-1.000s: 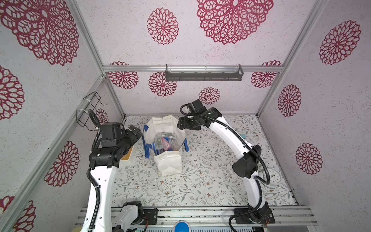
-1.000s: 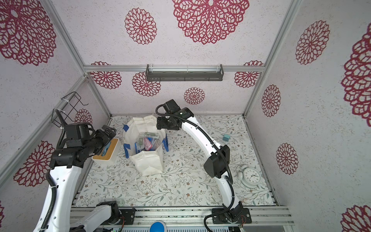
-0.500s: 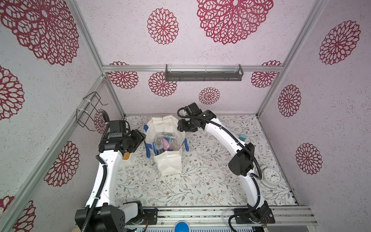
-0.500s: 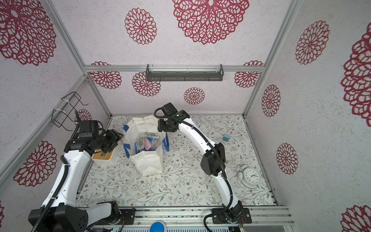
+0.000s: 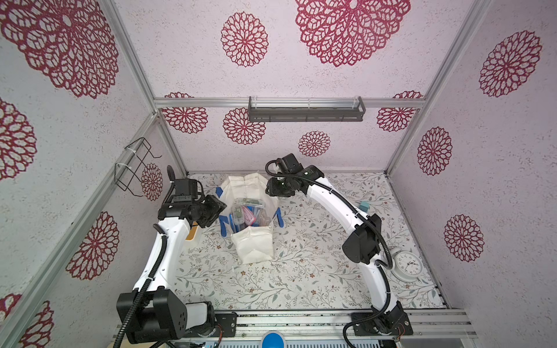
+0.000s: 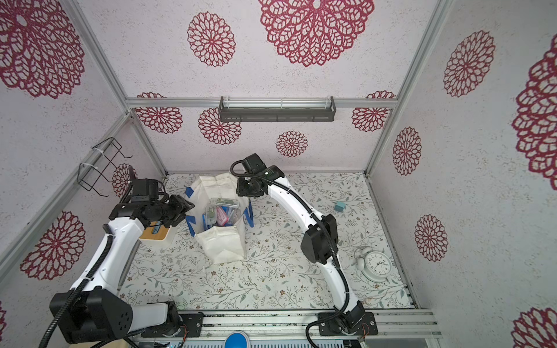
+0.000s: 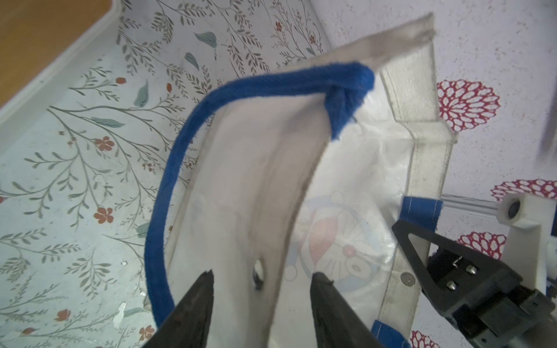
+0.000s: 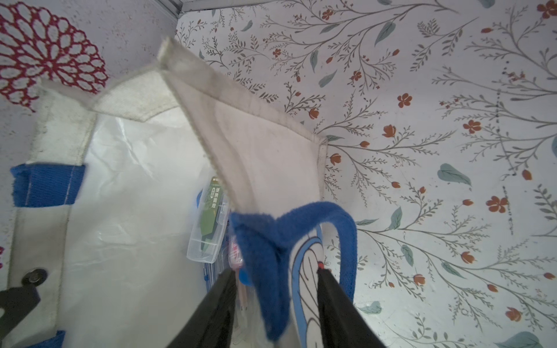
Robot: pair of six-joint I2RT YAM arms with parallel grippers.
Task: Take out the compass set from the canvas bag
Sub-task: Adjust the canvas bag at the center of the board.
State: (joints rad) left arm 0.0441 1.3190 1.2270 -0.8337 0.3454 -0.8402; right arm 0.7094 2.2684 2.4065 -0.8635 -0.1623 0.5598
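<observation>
The canvas bag [image 5: 254,250] [image 6: 224,244] stands open at the table's back left, off-white with blue handles. Among several cases inside, a clear one with a green label [image 5: 248,202] [image 6: 224,202] [image 8: 208,223] looks like the compass set. At the bag's left rim, my left gripper [image 5: 218,208] [image 6: 187,208] [image 7: 262,274] is open and straddles the bag wall [image 7: 256,180] beside a blue handle [image 7: 168,180]. My right gripper [image 5: 272,192] [image 6: 245,192] [image 8: 275,271], also open, sits at the back right rim. The other blue handle [image 8: 265,241] hangs between its fingers without touching them.
A wood-topped white box [image 5: 190,235] [image 6: 155,233] lies under my left arm by the left wall. A teal block [image 5: 363,206] and a white alarm clock [image 5: 407,265] are on the right. A wire rack [image 5: 132,168] hangs on the left wall, a shelf [image 5: 306,110] on the back wall.
My left arm has come down and in to the bag's left rim, its jaws narrowing. My right gripper has shifted slightly onto the back right rim and narrowed too.
</observation>
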